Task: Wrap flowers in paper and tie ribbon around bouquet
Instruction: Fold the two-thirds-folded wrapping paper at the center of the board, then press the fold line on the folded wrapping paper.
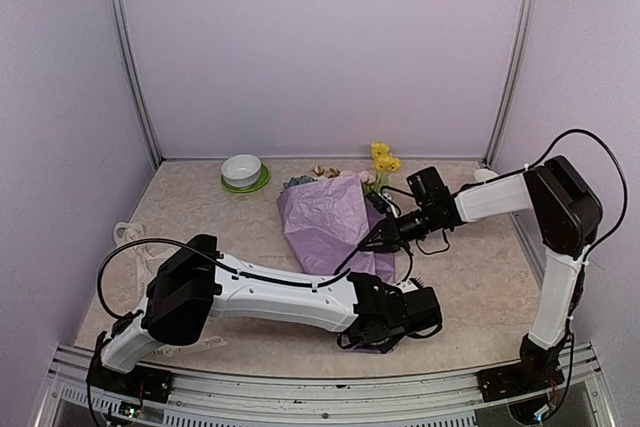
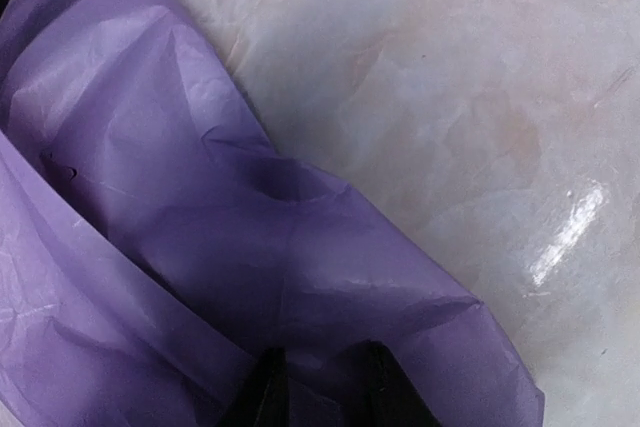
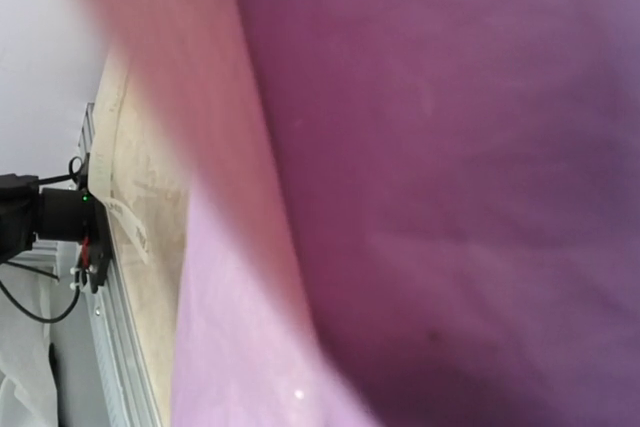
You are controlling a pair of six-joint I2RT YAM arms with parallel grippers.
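The lilac paper point(image 1: 325, 222) lies folded over the flowers as a loose bouquet in mid-table. Yellow blooms point(image 1: 384, 159), a blue bloom point(image 1: 298, 183) and a pink one point(image 1: 367, 177) stick out at its far end. My left gripper point(image 1: 378, 339) is at the near narrow end. In the left wrist view its dark fingers point(image 2: 265, 392) stand apart over the paper point(image 2: 200, 247). My right gripper point(image 1: 385, 234) meets the paper's right edge, shut on it. The paper point(image 3: 450, 197) fills the right wrist view and hides the fingers. The cream ribbon point(image 1: 124, 233) lies at the table's left edge.
A white bowl on a green saucer point(image 1: 242, 171) stands at the back left. Small beige blooms stick out at the bouquet's far end and a white object point(image 1: 486, 175) sits at the back right. Lilac walls and metal posts point(image 1: 130, 57) enclose the table.
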